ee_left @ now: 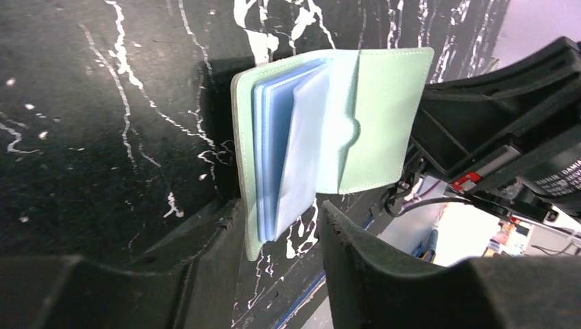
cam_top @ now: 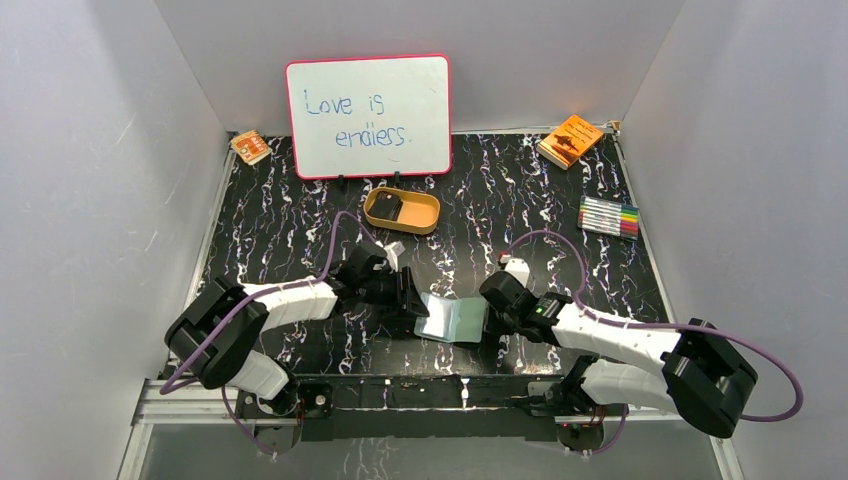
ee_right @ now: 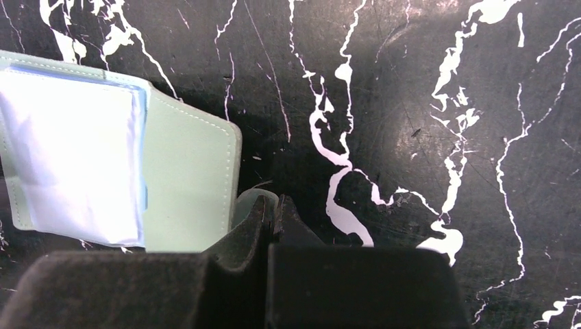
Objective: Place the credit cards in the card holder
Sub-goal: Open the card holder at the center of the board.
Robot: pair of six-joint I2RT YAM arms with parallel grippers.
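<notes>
Left gripper (ee_left: pixel 277 211) has its jaws apart, straddling the edge of the card holder (ee_left: pixel 380 123). That holder's lying open low in the middle of the top view, clear sleeves fanned up. Right gripper (ee_right: pixel 274 209) looks pinched together on the holder's little tab, far as I can see. One dark credit card (cam_top: pixel 388 208) sits in the orange tray (cam_top: pixel 427 215), just below the whiteboard (cam_top: pixel 368 115).
</notes>
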